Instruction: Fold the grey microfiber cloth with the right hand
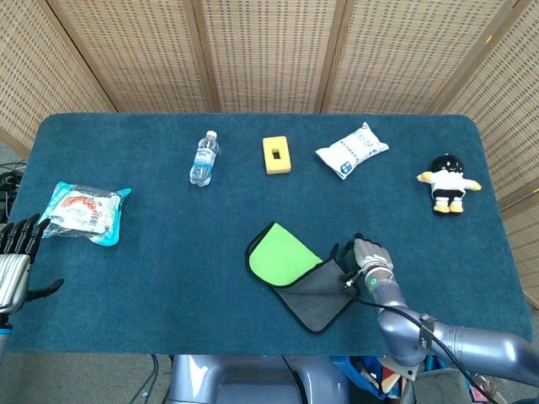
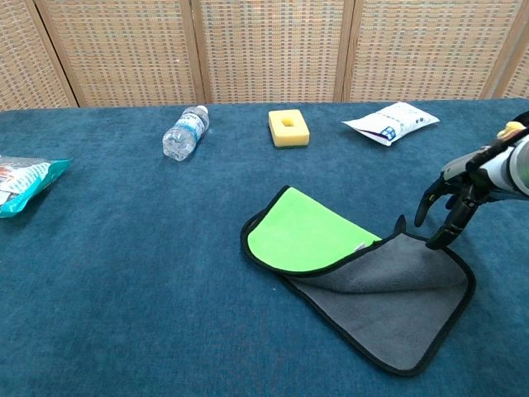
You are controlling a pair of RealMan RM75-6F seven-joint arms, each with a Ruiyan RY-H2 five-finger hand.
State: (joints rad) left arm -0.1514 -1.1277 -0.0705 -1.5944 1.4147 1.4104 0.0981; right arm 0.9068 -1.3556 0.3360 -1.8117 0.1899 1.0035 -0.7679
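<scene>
The cloth lies at the front middle of the table, partly doubled over. Its green side [image 1: 282, 255] [image 2: 304, 231] faces up on the left, and this flap lies over the grey side, which shows on the right. My right hand [image 1: 364, 259] [image 2: 463, 192] hangs at the cloth's far right corner with its fingers apart and pointing down. One fingertip [image 2: 436, 241] touches the black-trimmed edge, and nothing is gripped. My left hand [image 1: 17, 244] rests off the table's left edge with spread fingers and holds nothing. It shows only in the head view.
Along the back stand a water bottle [image 1: 204, 157] [image 2: 183, 131], a yellow sponge block [image 1: 276, 155] [image 2: 288, 128] and a white packet [image 1: 352, 150] [image 2: 390, 122]. A penguin toy [image 1: 447, 183] sits at the right edge, and a snack bag [image 1: 82, 212] [image 2: 21, 182] lies at the left.
</scene>
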